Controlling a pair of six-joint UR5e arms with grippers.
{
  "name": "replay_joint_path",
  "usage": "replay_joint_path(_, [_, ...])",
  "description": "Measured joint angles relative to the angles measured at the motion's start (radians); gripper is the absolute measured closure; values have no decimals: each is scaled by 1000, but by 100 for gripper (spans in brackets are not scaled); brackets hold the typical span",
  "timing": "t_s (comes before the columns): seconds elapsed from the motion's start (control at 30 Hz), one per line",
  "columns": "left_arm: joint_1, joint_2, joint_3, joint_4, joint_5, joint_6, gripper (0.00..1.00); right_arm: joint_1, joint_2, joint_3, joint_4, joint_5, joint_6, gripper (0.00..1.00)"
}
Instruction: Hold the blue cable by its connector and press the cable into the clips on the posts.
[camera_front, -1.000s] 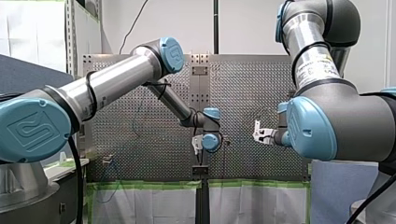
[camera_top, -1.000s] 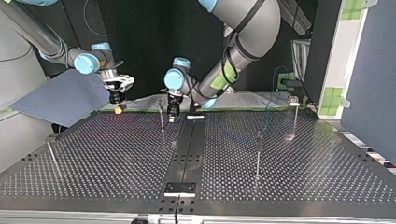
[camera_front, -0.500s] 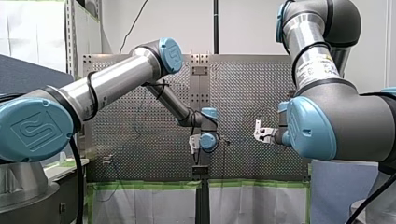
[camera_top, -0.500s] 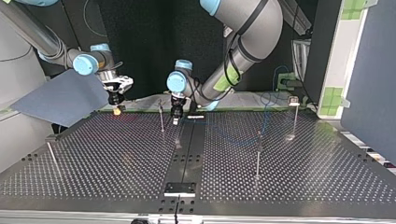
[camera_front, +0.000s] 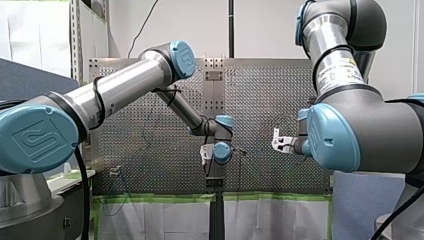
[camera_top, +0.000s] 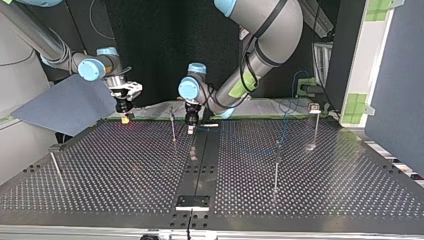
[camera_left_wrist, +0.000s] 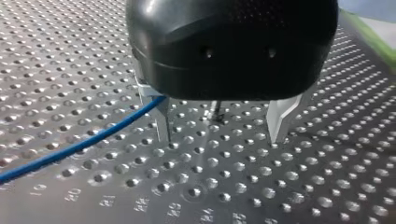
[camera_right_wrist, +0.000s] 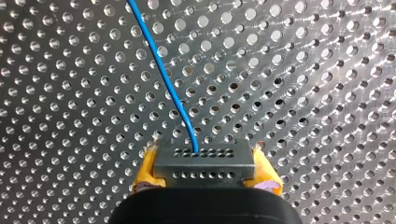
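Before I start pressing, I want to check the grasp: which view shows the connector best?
The right wrist view: the connector sits clamped between the yellow pads of my right gripper, blue cable leaving its face. In the top and front views it is too small to make out; the left wrist view shows only cable.

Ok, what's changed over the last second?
My left gripper shifted slightly toward the right and downward in the top view, away from the thin post beside it. It took hold of nothing; its fingers are open next to the blue cable. My right gripper stayed put, clamped on the connector. The posts did not move.
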Motion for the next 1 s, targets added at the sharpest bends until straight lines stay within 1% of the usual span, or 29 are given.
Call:
replay_joint_path(0.27, [-10,2,0,-79,5,52,0,0,0,0,1,0,3,100])
replay_joint_path(0.43, [-22,6,0,-126,9,63,0,0,0,0,4,0,3,100])
replay_joint_path(0.53, [-32,9,0,-155,-1,64,0,0,0,0,6,0,3,100])
replay_joint_path(0.67, [-53,22,-2,-200,-33,64,0,0,0,0,10,0,3,100])
replay_joint_path(0.87, [-68,37,-4,-220,-49,64,0,0,0,0,17,0,3,100])
replay_joint_path(1.0, [-82,61,-27,-201,-32,64,0,0,0,0,18,0,3,100])
